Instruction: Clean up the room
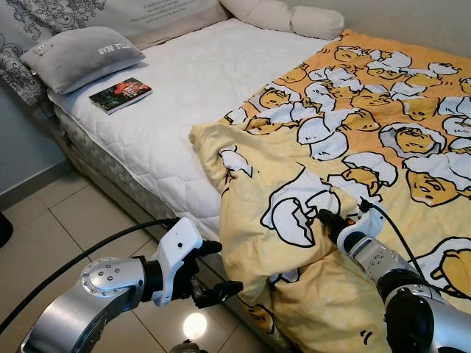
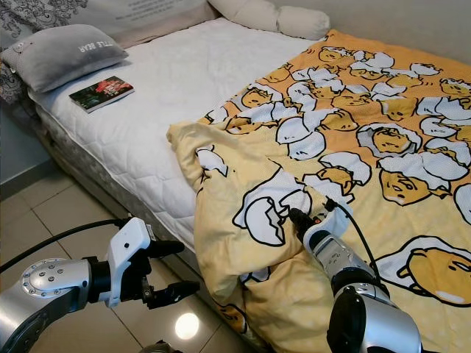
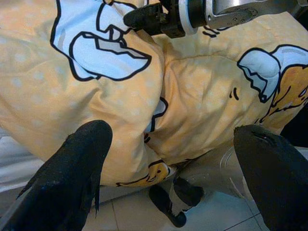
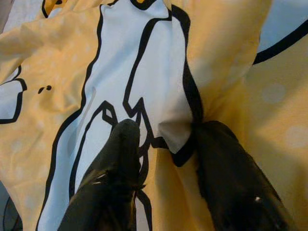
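A tiled floor (image 1: 66,220) runs along a bed with a white mattress (image 1: 184,95). Nearest, at seven o'clock, the left gripper (image 1: 210,272) hovers over the tiles with its fingers spread wide, just beside the hanging edge of the yellow duvet (image 1: 383,125). At five o'clock the right gripper (image 1: 327,218) pinches a fold of that duvet. Farther off, at eleven o'clock, a book (image 1: 121,94) lies beside a grey pillow (image 1: 81,55).

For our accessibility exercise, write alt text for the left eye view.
The right tool pinches a fold of a yellow duvet hanging off a white bed. The left tool waits open over the floor. A book and grey pillow lie on the bed.
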Robot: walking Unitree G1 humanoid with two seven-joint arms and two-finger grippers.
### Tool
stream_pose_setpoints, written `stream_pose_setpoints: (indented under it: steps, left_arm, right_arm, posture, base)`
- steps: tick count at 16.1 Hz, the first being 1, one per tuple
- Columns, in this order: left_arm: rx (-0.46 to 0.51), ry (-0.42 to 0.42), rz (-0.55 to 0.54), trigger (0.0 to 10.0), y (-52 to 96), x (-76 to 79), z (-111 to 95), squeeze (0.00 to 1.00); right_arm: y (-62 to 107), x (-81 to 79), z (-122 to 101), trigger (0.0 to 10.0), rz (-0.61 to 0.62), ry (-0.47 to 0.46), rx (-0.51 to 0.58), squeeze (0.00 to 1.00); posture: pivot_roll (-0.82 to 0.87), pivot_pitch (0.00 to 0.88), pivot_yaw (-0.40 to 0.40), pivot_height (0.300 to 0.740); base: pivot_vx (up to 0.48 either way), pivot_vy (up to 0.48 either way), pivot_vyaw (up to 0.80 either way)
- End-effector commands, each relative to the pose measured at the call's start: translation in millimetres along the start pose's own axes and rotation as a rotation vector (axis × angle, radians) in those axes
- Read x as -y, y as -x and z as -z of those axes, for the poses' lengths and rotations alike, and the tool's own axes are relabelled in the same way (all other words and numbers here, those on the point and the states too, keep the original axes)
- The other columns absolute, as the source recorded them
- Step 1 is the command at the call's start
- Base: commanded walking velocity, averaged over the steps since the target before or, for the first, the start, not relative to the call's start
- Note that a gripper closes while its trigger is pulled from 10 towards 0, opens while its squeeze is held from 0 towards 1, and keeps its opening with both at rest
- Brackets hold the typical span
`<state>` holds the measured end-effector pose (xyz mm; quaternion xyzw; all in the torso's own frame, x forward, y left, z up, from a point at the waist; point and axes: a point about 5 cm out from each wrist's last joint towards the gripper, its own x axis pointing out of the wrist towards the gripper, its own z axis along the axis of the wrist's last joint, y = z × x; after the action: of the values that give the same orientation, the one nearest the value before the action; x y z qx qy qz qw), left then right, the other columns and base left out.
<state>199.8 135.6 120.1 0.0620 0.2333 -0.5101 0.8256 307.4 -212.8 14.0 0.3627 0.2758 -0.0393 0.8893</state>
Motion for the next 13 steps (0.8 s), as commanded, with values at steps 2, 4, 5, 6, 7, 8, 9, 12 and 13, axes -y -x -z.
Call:
stream_pose_setpoints:
  steps: [2,4,5,6,7,8,9,12,13]
  left_arm:
    - [-0.016,0.002,-0.010,10.0,1.3,-1.8,0.7,0.61]
    - [-0.018,0.001,-0.010,10.0,1.2,-2.0,0.7,0.61]
    - [-0.019,0.001,-0.009,10.0,1.1,-2.0,0.7,0.61]
    - [-0.019,0.001,-0.009,10.0,1.1,-2.0,0.8,0.61]
    - [-0.019,0.001,-0.008,10.0,0.9,-1.9,0.8,0.61]
    - [-0.020,0.001,-0.008,10.0,0.9,-1.8,0.9,0.61]
    - [-0.020,0.001,-0.008,10.0,0.9,-1.7,1.0,0.61]
    - [-0.020,0.000,-0.014,10.0,0.9,-2.3,1.7,0.61]
    - [-0.020,-0.002,-0.025,10.0,2.0,-3.9,2.1,0.61]
  right_arm:
    - [-0.4,-0.4,4.7,0.0,-0.001,-0.002,-0.020,0.00]
    - [0.4,3.2,4.7,0.0,0.031,0.002,-0.015,0.00]
    - [0.7,4.4,4.5,0.0,0.041,0.004,-0.013,0.00]
    - [1.1,5.7,4.1,0.0,0.051,0.004,-0.010,0.00]
    - [2.0,8.5,2.9,0.0,0.070,0.002,-0.002,0.00]
    - [2.4,9.4,2.5,0.0,0.073,0.002,0.000,0.00]
    - [2.6,9.9,2.4,0.0,0.073,0.003,0.000,0.00]
    - [3.4,8.2,0.1,0.0,0.015,0.004,-0.002,0.00]
    - [3.0,2.1,-0.9,0.0,-0.071,0.027,-0.011,0.00]
  posture:
    - [0.09,0.000,0.005,0.740]
    - [0.09,0.000,0.007,0.740]
    - [0.09,0.000,0.007,0.740]
    - [0.09,0.000,0.007,0.740]
    - [0.09,0.000,0.008,0.740]
    - [0.09,0.000,0.008,0.740]
    - [0.09,0.000,0.007,0.740]
    - [0.09,0.000,0.005,0.740]
    - [0.09,0.000,0.003,0.740]
  base:
    - [0.000,0.000,0.00]
    - [0.000,0.000,0.00]
    - [0.000,0.000,0.00]
    - [0.000,0.000,0.00]
    - [0.000,0.000,0.00]
    - [0.000,0.000,0.00]
    - [0.000,0.000,0.00]
    - [0.000,0.000,0.00]
    - [0.000,0.000,0.00]
